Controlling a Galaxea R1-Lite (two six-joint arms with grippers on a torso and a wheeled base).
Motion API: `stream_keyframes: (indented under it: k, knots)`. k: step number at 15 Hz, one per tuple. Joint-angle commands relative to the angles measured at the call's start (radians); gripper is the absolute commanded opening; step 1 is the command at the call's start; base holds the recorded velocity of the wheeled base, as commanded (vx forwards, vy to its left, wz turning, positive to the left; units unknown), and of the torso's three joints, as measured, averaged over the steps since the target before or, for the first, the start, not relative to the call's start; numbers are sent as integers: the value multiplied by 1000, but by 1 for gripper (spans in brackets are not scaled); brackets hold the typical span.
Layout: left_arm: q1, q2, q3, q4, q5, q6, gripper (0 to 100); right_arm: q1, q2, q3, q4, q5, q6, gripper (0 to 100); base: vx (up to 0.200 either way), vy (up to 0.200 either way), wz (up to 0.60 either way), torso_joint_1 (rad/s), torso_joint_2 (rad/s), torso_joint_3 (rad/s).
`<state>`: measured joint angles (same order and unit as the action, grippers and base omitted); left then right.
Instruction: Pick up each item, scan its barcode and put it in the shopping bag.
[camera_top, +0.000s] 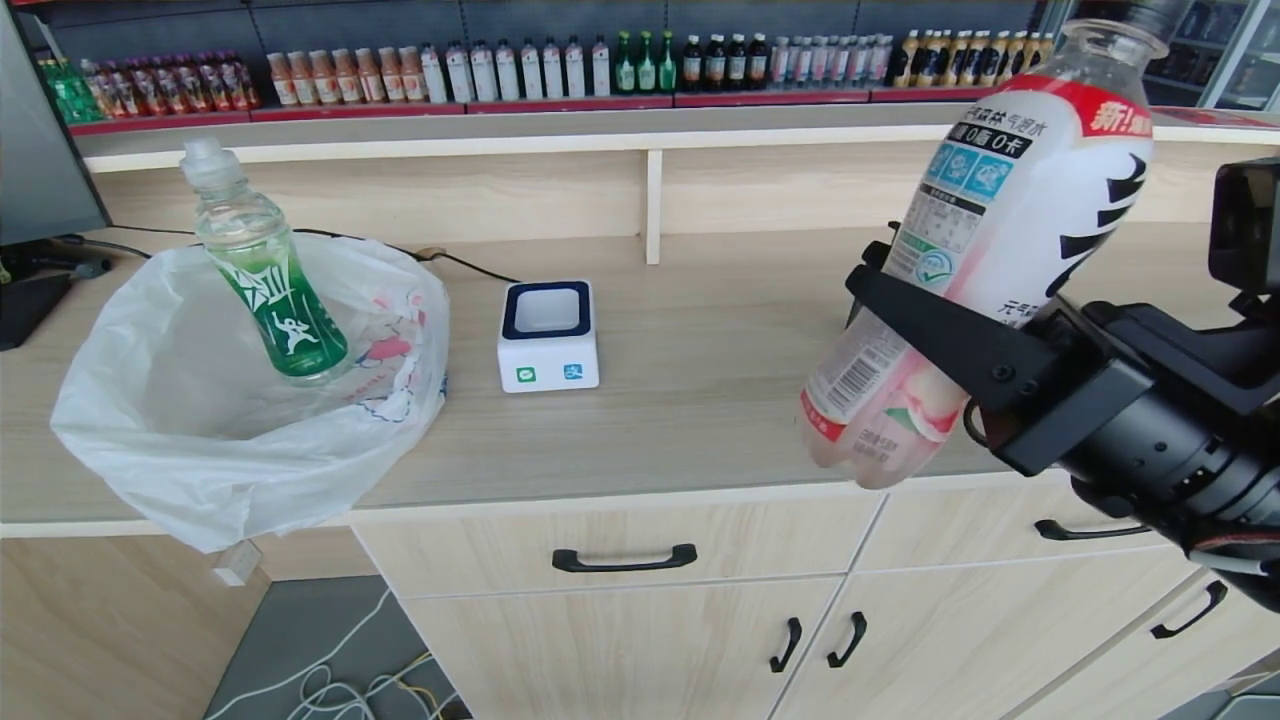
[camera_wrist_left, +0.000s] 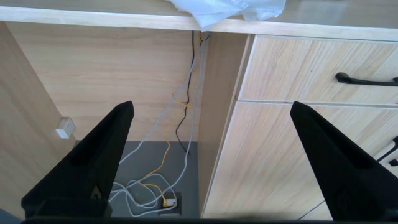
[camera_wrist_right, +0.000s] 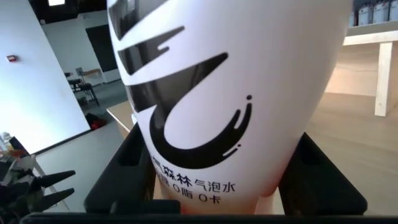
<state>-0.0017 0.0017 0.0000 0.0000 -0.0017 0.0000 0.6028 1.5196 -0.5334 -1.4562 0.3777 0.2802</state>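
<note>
Right jaws (camera_top: 905, 310): clamped across the lower half of the peach bottle (camera_top: 1010, 200); one black finger crosses its front, the other is hidden behind it.
Peach bottle: held in the air off the right part of the bench (camera_top: 700, 420), tilted, cap up and away, base towards the bench edge. In the right wrist view its white label (camera_wrist_right: 230, 93) sits close between the jaws.
Barcode (camera_top: 850, 378): on the lower label, facing out towards the head camera rather than down.
Scanner (camera_top: 547, 335): small white box with a dark-rimmed window on top, mid-bench, well apart from the held bottle and just beside the bag.
Shopping bag (camera_top: 170, 430): white plastic, mouth open, left end of the bench, hanging a little over the front edge.
Green bottle (camera_top: 270, 285): standing in the bag, leaning, cap above the rim.
Left jaws (camera_wrist_left: 210, 106): spread wide and empty, in front of the bench, a little above the level of its top.
Done, as judged: one item is bagged.
Left, as judged: bring the barcode over the scanner window, then carry the peach bottle across into the bag beside the green one.
Watch: the bag is soft and its bottle already leans.
</note>
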Motion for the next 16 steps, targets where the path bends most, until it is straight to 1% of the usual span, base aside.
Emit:
stream_keyframes:
  k: [1, 2, 4, 6, 8, 11, 14, 16]
  knots:
    - [0, 0, 0, 0, 0, 0, 100, 12, 5, 10, -15, 14, 4, 0, 0, 0, 0, 0, 0, 0]
    - [0, 0, 0, 0, 0, 0, 100, 15, 7, 13, -29, 17, 10, 0, 0, 0, 0, 0, 0, 0]
    - [0, 0, 0, 0, 0, 0, 100, 29, 5, 32, -82, 38, 80, 0, 0, 0, 0, 0, 0, 0]
    - [0, 0, 0, 0, 0, 0, 100, 80, -4, 33, -93, 60, 103, 0, 0, 0, 0, 0, 0, 0]
    - [0, 0, 0, 0, 0, 0, 100, 141, -6, 35, -107, 63, 116, 0, 0, 0, 0, 0, 0, 0]
    - [0, 0, 0, 0, 0, 0, 100, 212, -18, 49, -115, 63, 168, 0, 0, 0, 0, 0, 0, 0]
    - [0, 0, 0, 0, 0, 0, 100, 223, -62, 119, -115, 63, 217, 0, 0, 0, 0, 0, 0, 0]
    - [0, 0, 0, 0, 0, 0, 100, 223, -82, 130, -115, 66, 223, 0, 0, 0, 0, 0, 0, 0]
